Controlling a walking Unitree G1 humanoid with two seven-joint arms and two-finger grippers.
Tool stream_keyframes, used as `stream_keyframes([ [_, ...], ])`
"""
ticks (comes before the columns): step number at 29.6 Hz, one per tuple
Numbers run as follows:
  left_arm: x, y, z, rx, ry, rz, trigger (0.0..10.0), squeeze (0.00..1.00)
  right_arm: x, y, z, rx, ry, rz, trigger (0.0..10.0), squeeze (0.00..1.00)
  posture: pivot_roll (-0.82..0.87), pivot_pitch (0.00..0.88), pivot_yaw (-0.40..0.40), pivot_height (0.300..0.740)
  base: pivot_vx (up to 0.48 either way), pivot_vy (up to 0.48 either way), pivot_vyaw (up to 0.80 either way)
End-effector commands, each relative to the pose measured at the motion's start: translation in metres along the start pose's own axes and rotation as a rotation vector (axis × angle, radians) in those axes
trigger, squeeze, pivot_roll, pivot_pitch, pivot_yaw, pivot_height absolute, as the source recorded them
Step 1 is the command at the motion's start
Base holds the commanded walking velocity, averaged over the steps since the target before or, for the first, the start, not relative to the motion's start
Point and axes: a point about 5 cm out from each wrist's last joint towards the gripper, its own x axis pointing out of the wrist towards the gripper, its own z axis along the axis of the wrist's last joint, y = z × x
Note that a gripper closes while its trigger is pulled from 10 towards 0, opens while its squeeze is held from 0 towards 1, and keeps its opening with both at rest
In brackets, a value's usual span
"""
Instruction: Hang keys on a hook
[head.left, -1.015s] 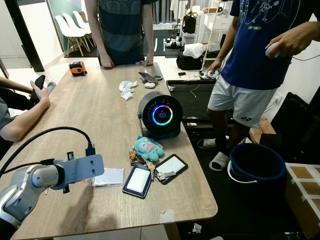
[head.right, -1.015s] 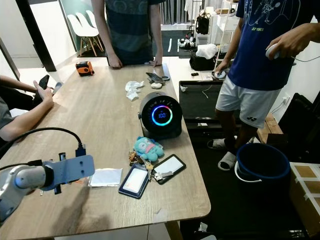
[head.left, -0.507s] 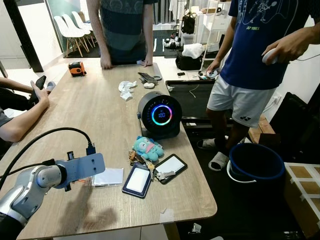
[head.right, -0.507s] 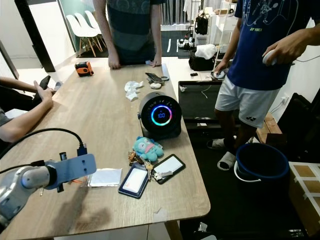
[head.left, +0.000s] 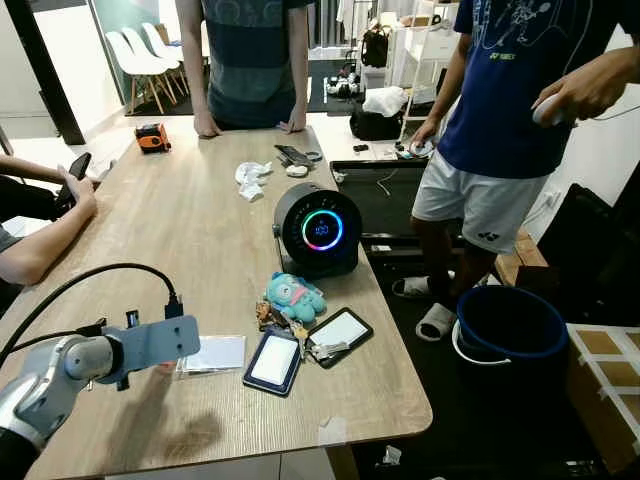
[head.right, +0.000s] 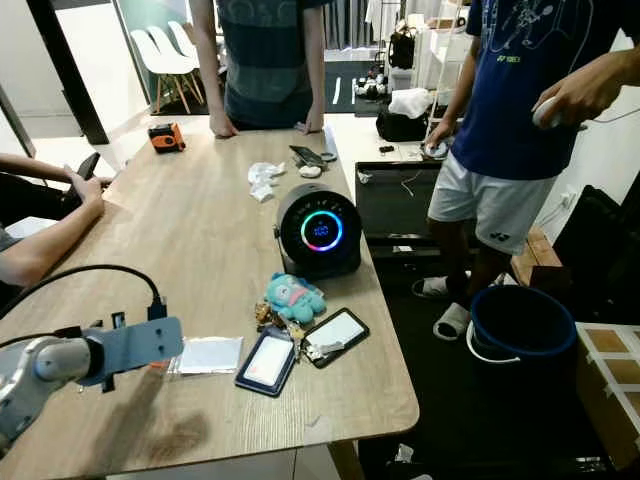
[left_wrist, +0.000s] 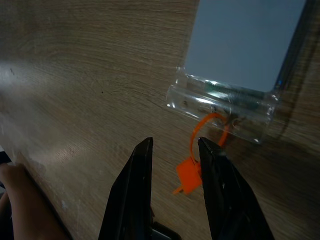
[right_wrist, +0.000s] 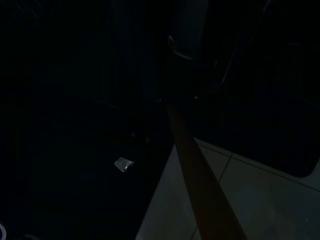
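Hovering low over the wooden desk (head.left: 190, 230), the left gripper (left_wrist: 174, 156) was seen with its jaws narrowly parted and holding nothing, an orange tag (left_wrist: 189, 176) lying just beside one finger (left_wrist: 216, 180). The tag was tied by an orange loop to a clear card sleeve (left_wrist: 235, 65) that lay flat on the desk. The left arm (head.left: 60, 372) was stretched out above the near left part of the desk, a black cable arching over it. The keys (head.left: 322, 350) were found well apart from that gripper, lying on the desk between two badge holders (head.left: 275, 362) and touching a turquoise plush toy (head.left: 293, 297). Just behind the toy a round black speaker (head.left: 318, 230) with a lit ring was stood. Three people were placed around the desk, one standing at its far end (head.left: 245, 60), one standing on the right (head.left: 510, 110), one seated at the left with a phone in hand (head.left: 72, 178). The right wrist view was too dark for the right gripper's jaws to be judged.
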Motion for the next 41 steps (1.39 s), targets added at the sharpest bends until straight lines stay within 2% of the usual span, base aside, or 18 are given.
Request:
stream_keyframes([
  [1,-0.001,-0.003,-0.004,0.013,0.015,-0.011,10.0,0.0,0.0,0.004,-0.002,0.014,0.011,0.005,10.0,0.0,0.05,0.127,0.075,0.74,0.0,0.0,0.0],
  [6,0.007,-0.005,-0.003,0.004,0.02,0.021,10.0,0.0,0.0,0.005,-0.001,0.014,0.006,0.007,10.0,0.0,0.04,0.13,0.077,0.74,0.0,0.0,0.0],
  [16,0.009,-0.011,-0.003,0.014,0.011,-0.013,10.0,0.0,-0.003,0.003,-0.005,0.019,0.014,-0.001,10.0,0.0,0.03,0.135,0.082,0.74,0.0,0.0,0.0],
  [20,0.013,-0.019,-0.001,0.014,0.006,-0.024,10.0,0.0,-0.003,0.003,-0.005,0.02,0.012,-0.002,10.0,0.0,0.03,0.136,0.083,0.74,0.0,0.0,0.0],
  [30,0.016,-0.022,0.001,0.005,-0.005,-0.025,10.0,0.0,-0.002,0.003,-0.004,0.019,0.01,0.002,10.0,0.0,0.03,0.137,0.079,0.74,0.0,0.0,0.0],
  [31,0.017,-0.022,0.002,-0.002,-0.007,-0.019,8.0,0.0,-0.002,0.003,-0.004,0.018,0.012,0.003,10.0,0.0,0.03,0.136,0.079,0.74,0.0,0.0,0.0],
  [33,0.017,-0.021,0.002,-0.003,-0.008,-0.018,8.0,0.0,-0.002,0.003,-0.004,0.018,0.012,0.003,10.0,0.0,0.03,0.136,0.079,0.74,0.0,0.0,0.0],
  [34,0.017,-0.021,0.002,-0.005,-0.009,-0.017,4.4,0.0,-0.002,0.003,-0.004,0.018,0.013,0.003,10.0,0.0,0.03,0.136,0.079,0.74,0.0,0.0,0.0],
  [35,0.018,-0.021,0.003,-0.006,-0.01,-0.017,4.4,0.0,-0.002,0.003,-0.004,0.018,0.013,0.003,10.0,0.0,0.03,0.136,0.079,0.74,0.0,0.0,0.0],
  [36,0.018,-0.021,0.003,-0.01,-0.011,-0.012,0.0,0.0,-0.002,0.003,-0.004,0.018,0.013,0.002,10.0,0.0,0.03,0.136,0.08,0.74,0.0,0.0,0.0],
  [41,0.019,-0.02,0.003,-0.017,-0.012,-0.002,0.0,0.0,-0.001,0.003,-0.004,0.019,0.012,0.001,10.0,0.0,0.03,0.134,0.08,0.74,0.0,0.0,0.0],
])
